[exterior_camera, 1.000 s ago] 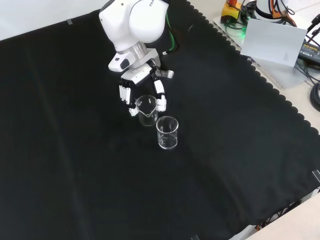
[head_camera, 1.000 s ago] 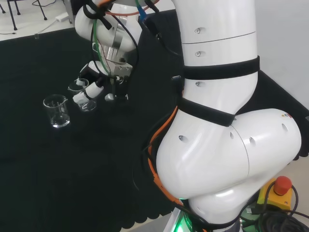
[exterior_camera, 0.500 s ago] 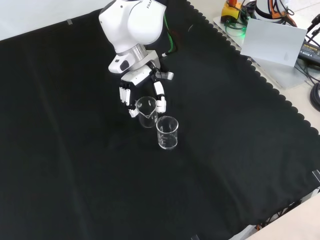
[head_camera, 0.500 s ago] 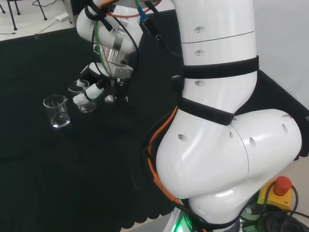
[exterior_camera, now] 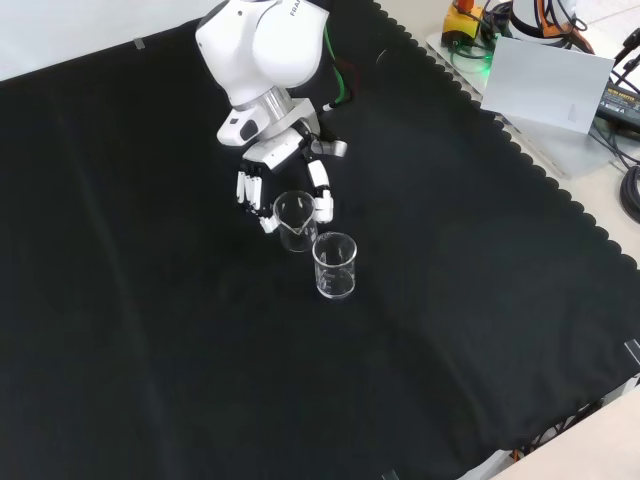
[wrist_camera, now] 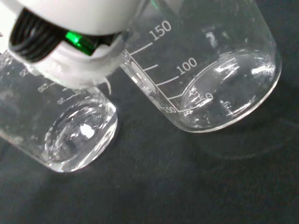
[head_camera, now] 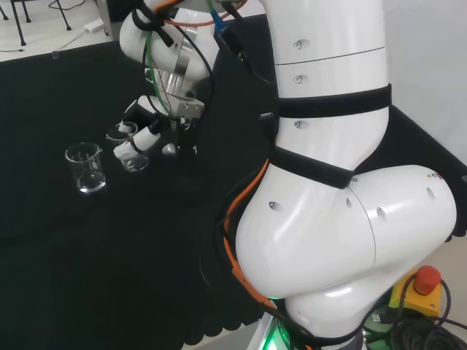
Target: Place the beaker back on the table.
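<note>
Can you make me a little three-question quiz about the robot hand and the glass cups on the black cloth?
1. True or false: the hand has its fingers around a glass beaker.
2. How many glass beakers show in the front view? A) one B) two C) four
3. Fill in: the free beaker stands on the black ____.

Key: 1 true. 2 B. 3 cloth.
</note>
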### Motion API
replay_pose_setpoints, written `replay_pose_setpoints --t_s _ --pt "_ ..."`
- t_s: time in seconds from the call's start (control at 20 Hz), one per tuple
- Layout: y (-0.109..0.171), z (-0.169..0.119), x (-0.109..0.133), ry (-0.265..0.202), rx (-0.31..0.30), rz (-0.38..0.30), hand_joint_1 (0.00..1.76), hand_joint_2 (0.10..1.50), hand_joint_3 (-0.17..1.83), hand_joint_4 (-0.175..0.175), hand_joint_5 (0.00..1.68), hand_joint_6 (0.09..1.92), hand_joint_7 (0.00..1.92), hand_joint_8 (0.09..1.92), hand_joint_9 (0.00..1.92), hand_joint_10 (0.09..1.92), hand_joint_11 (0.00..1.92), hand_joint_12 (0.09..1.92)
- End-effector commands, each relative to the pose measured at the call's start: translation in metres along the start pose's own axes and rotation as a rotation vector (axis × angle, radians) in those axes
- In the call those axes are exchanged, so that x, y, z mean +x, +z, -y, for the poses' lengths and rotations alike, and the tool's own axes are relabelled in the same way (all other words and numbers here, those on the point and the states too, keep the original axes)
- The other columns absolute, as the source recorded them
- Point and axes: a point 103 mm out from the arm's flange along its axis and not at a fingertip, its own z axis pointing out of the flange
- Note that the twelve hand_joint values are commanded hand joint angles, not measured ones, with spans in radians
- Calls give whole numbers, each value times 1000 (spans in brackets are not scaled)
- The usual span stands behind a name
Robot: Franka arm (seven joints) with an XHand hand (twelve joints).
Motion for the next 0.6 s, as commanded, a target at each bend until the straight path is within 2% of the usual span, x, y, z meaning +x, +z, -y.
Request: replay_pose_setpoints --t_s 0.05,0.1,0.2,0.3,0.45,0.6 --pt "-2 5 -4 3 16 7 1063 859 506 88 988 1085 1124 809 1042 758 709 1208" --pt "0 5 -3 3 17 12 1056 882 468 97 977 1089 1094 787 1025 729 655 1233" --pt "2 5 -1 5 21 10 1058 726 642 34 832 1070 1033 726 980 683 541 1273" --pt "3 7 0 8 18 7 1055 614 788 -4 743 1050 988 682 940 663 454 1299" --pt "-1 10 -5 12 19 -2 1041 561 849 -22 686 1027 935 657 884 652 368 1316" --pt "-3 12 -4 17 22 19 1027 539 856 -31 639 1003 871 651 828 649 290 1335"
